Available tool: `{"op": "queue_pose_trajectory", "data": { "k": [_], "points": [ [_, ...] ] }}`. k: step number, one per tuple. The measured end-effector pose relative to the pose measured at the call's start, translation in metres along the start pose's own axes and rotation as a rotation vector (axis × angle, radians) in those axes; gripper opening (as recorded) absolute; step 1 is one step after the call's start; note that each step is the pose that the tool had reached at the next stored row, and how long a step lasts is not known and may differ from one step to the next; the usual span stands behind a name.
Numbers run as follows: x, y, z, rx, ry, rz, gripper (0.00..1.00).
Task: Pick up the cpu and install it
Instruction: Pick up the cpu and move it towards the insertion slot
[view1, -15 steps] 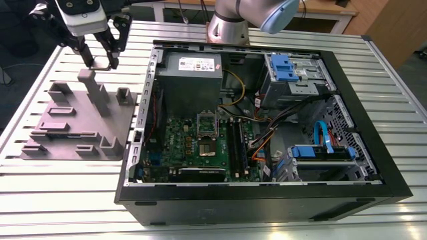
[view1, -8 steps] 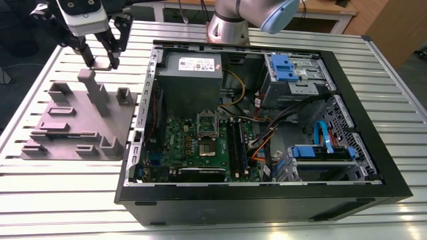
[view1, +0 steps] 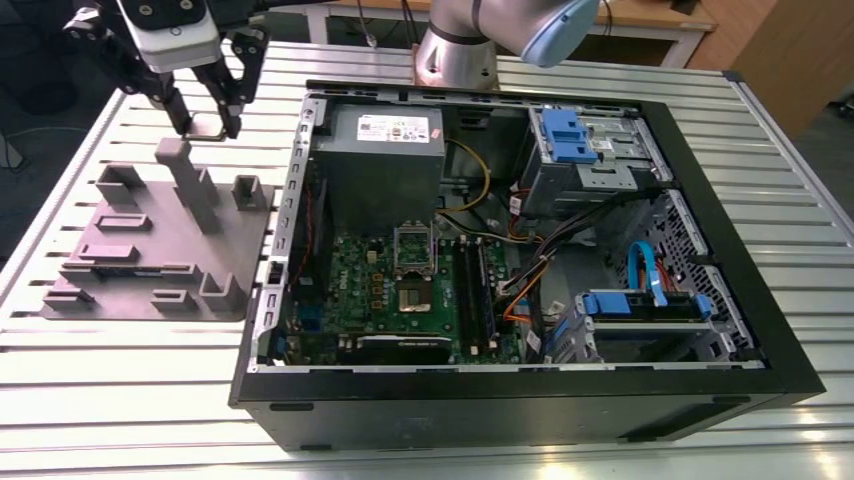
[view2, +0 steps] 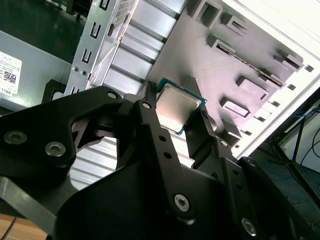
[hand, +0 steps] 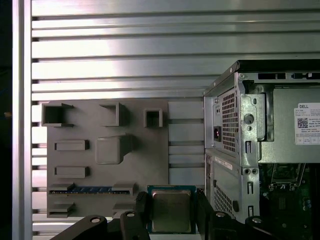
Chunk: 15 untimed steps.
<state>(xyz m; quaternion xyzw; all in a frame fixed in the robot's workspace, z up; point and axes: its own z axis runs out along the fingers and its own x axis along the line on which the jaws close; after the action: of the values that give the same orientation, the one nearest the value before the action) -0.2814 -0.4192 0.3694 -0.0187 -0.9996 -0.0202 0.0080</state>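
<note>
Holding cpu (view2: 177, 107) in gripper (view1: 204, 128), fingers clenched on two opposite rim edges, metal lid up toward both wrist cams. Hanging above grey plate (view1: 134, 270), off its surface, just beside open pc case (view1: 534, 410); well apart from mobo socket (view1: 414, 250).

Judged light, thin, stiff; lid prob. slick, underside contacts fragile, so grip by edges only, no face pressure, kept level.

Resting on slatted alu table (view1: 134, 400), ribbed and reflective. Wooden desk (view1: 641, 20) behind arm base.
</note>
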Motion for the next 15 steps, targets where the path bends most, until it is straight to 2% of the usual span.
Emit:
{"op": "queue_pose_trajectory", "data": {
  "k": [15],
  "points": [
    [-0.0056,0.0002,-0.0001,0.0000,0.0000,0.000,0.47]
  ]
}}
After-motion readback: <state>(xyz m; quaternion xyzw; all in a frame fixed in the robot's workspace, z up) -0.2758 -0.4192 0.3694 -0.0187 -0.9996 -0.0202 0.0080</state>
